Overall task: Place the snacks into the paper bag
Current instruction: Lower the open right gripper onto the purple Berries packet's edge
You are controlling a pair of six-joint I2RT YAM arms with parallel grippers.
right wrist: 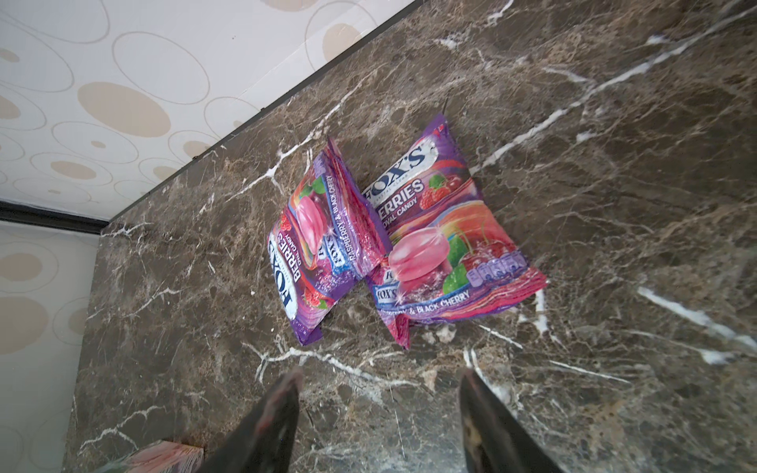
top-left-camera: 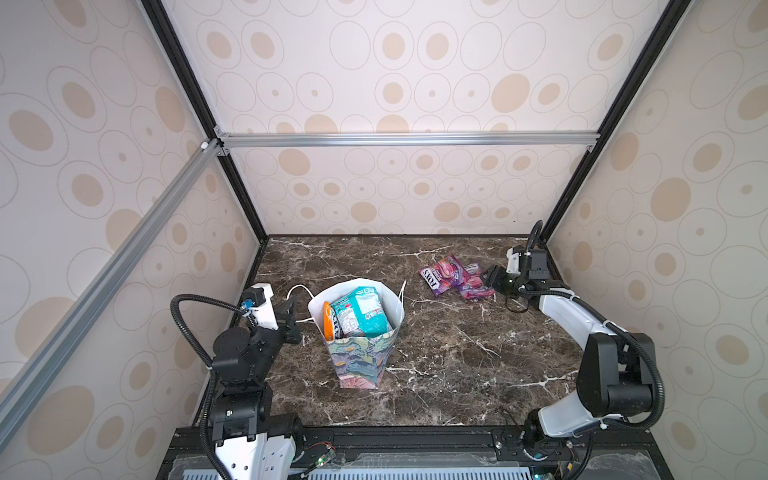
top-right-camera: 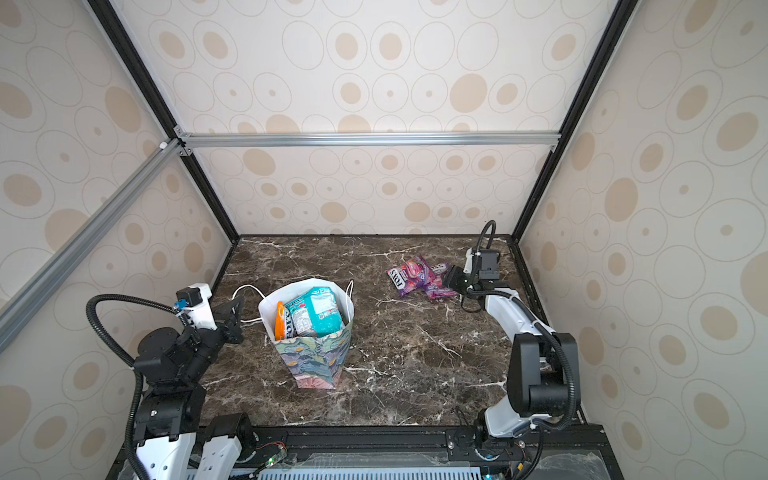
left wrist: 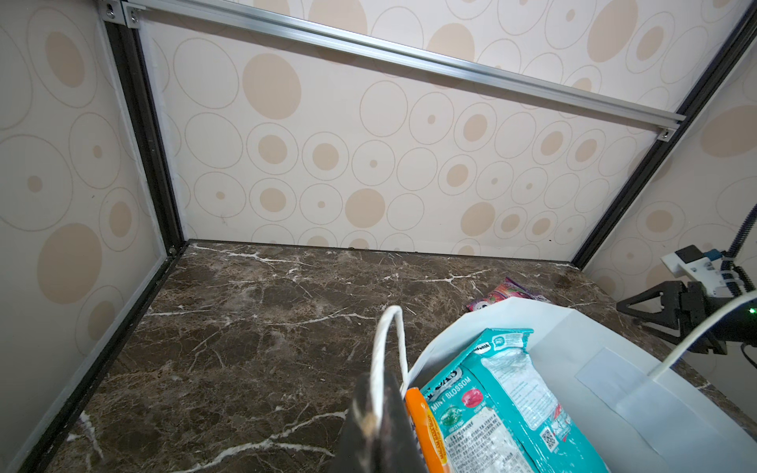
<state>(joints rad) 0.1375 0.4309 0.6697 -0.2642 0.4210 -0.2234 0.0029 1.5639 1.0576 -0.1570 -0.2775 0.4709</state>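
Jaws wide, right arm (top-left-camera: 565, 309) stretches toward purple packets (top-left-camera: 451, 276); left jaws pinch bag handle (left wrist: 385, 344).

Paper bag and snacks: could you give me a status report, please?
Left hand shut on cord handle. Right hand open near two purple packets. Paper bag upright, teal packet inside. Path clear.

The left gripper (left wrist: 379, 409), closed on a white cord handle (left wrist: 387, 340), sits just beside the open bag (left wrist: 573, 331), whose orange packet (left wrist: 426, 434) lies nearest the fingers (left wrist: 360, 434), a teal packet (left wrist: 491, 409) past it, and a purple packet (left wrist: 502, 293) beyond the bag.
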